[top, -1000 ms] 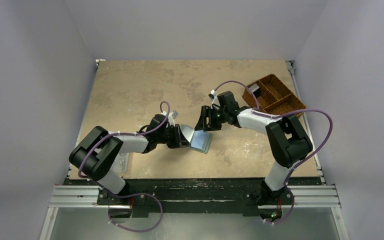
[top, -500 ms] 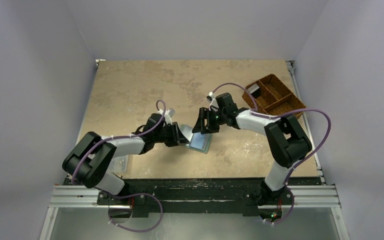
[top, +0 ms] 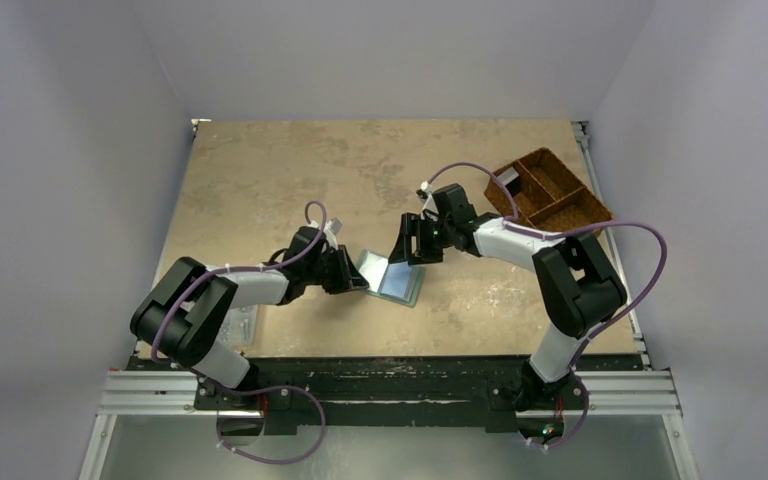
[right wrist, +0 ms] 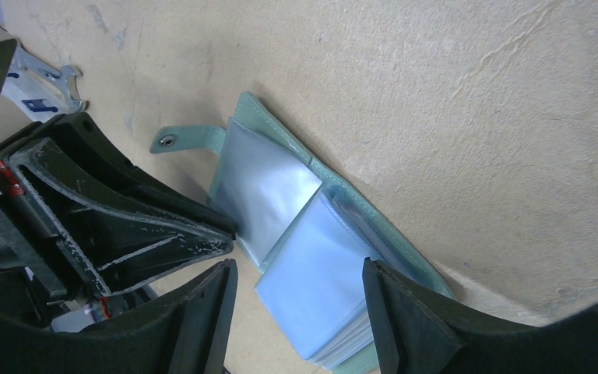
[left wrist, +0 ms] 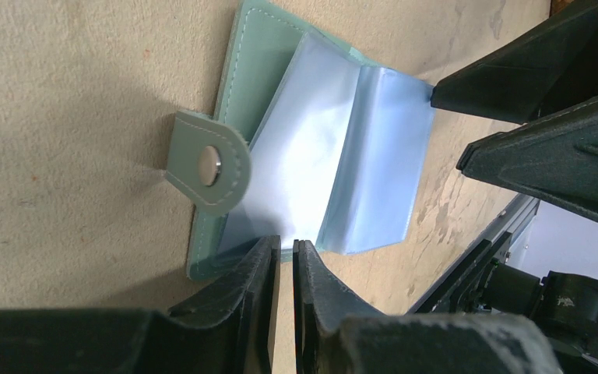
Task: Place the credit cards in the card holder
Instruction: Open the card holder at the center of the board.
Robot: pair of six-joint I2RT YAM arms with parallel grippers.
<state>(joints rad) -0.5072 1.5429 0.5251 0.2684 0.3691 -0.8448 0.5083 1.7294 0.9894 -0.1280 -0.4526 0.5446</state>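
On mottled tan table (left wrist: 62,93), soft mint card holder (left wrist: 257,70) splayed open, glossy sleeves (left wrist: 342,156) fanned, left gripper (left wrist: 286,257) nearly closed at its edge, grip unclear, right gripper (right wrist: 297,269) spread wide above, broad flat surface beyond.

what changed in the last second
The left claw drew back slightly leftward, tips nearly closed at the edge of the card holder, whose left cover now lies flatter. The right claw stays open over its far side; the basket has not moved.
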